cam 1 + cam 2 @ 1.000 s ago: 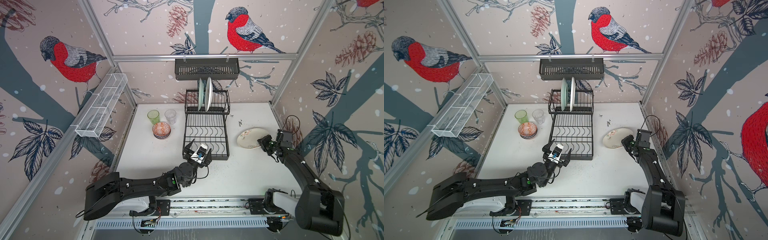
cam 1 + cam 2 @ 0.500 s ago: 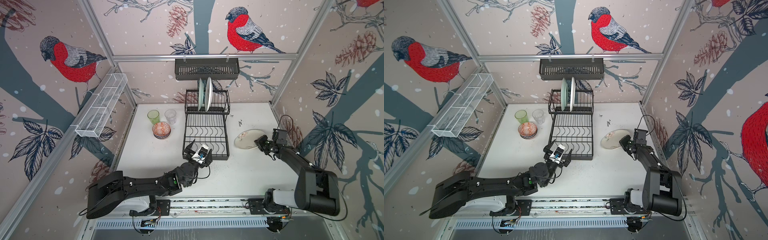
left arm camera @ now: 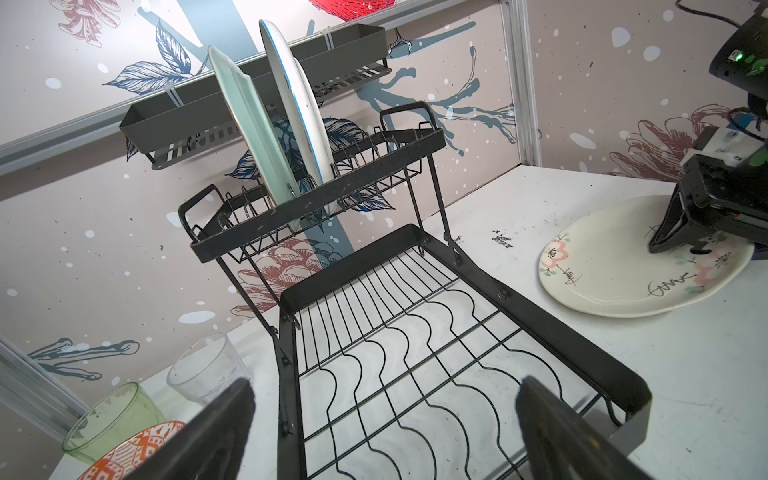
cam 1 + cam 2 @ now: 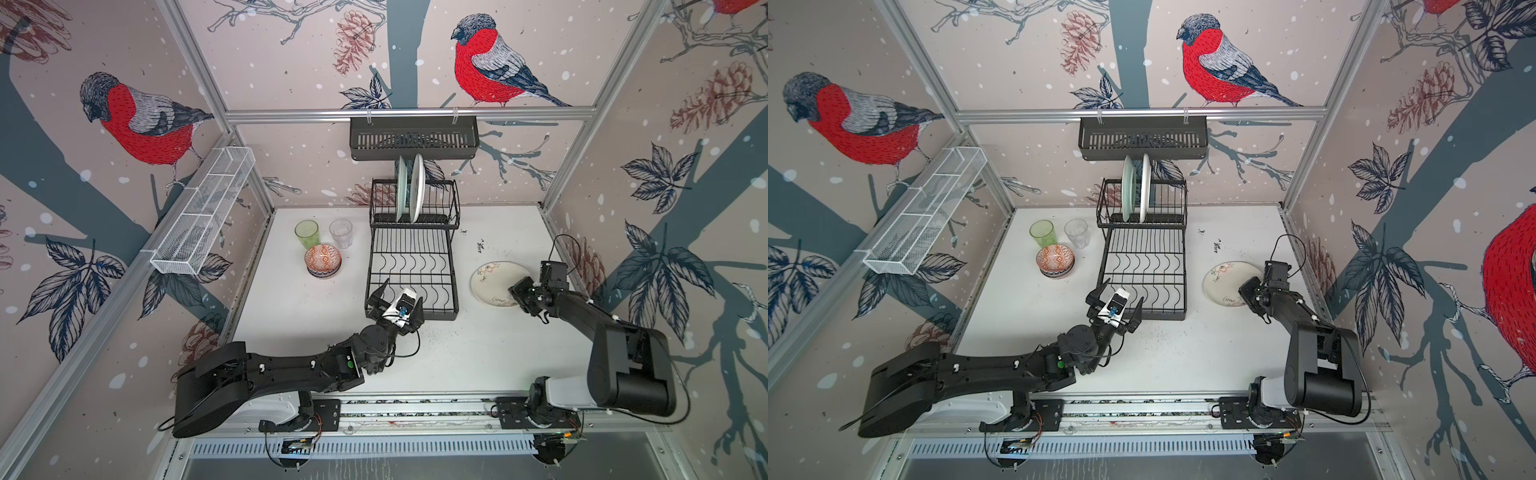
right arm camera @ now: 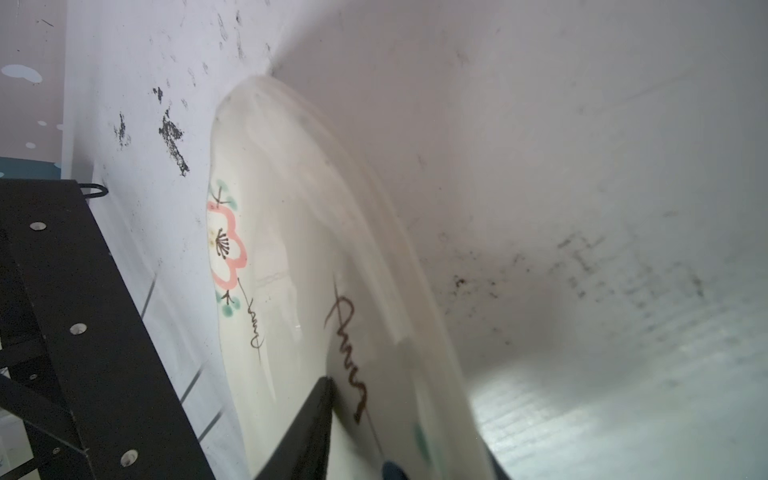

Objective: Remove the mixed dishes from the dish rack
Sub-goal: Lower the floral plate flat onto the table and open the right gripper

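The black dish rack [image 4: 454, 274] [image 4: 1183, 270] [image 3: 540, 316] holds a pale mint plate [image 4: 400, 195] [image 3: 249, 124] and a white plate [image 4: 417, 187] [image 3: 299, 104] upright in its upper tier. Its lower grid is bare. My left gripper [image 4: 404, 291] [image 4: 1123, 291] [image 3: 386, 386] hovers open at the rack's near end. A flower plate [image 4: 494, 280] [image 4: 1225, 282] [image 3: 615, 266] [image 5: 291, 249] lies on the table right of the rack. My right gripper [image 4: 519, 291] [image 4: 1246, 291] straddles its rim. One finger [image 5: 316, 424] rests on the plate's face and the other is hidden beneath.
Left of the rack stand a green tumbler [image 4: 306, 232], a clear tumbler [image 4: 340, 232] and stacked patterned bowls [image 4: 323, 258]. A black slotted basket [image 4: 413, 139] hangs on the back wall above the rack. A white mesh basket [image 4: 203, 216] hangs on the left wall.
The right arm has shifted the flower plate a little to the left, and the plate has gone from tilted to lying flat on the table. The left arm has barely moved.
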### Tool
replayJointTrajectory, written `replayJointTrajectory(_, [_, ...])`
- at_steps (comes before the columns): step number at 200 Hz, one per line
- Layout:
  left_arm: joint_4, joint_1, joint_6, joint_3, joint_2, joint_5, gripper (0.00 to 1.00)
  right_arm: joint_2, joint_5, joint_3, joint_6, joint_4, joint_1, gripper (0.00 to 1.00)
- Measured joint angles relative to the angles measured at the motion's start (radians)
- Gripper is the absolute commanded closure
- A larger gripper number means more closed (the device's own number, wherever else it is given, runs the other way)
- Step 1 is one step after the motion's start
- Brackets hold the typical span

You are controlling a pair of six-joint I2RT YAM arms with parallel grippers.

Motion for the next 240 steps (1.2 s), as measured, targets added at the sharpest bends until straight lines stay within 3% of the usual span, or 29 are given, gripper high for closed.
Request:
replayJointTrajectory(42, [0.016,0.0,0.008,-0.003,0.006,-0.008,0.02,0.048,0.025,0.009,-0.006,0.016,0.021,0.51])
replayJointTrajectory(78, [0.016,0.0,0.008,-0.003,0.018,-0.01,0.02,0.06,0.113,0.037,-0.029,-0.034,0.064,0.3])
replayJointTrajectory(135, [0.018,0.0,0.015,-0.003,0.018,-0.022,0.02,0.073,0.217,0.066,-0.044,-0.077,0.11,0.18])
replayJointTrajectory(142, [0.019,0.0,0.015,-0.003,0.016,-0.022,0.02,0.076,0.224,0.069,-0.045,-0.081,0.113,0.14])
replayJointTrajectory(152, [0.018,0.0,0.015,-0.003,0.013,-0.022,0.02,0.077,0.233,0.074,-0.047,-0.087,0.119,0.0])
replayJointTrajectory(240, [0.007,0.0,-0.002,0.016,0.021,-0.023,0.02,-0.065,0.33,0.083,-0.018,-0.2,0.167,0.0])
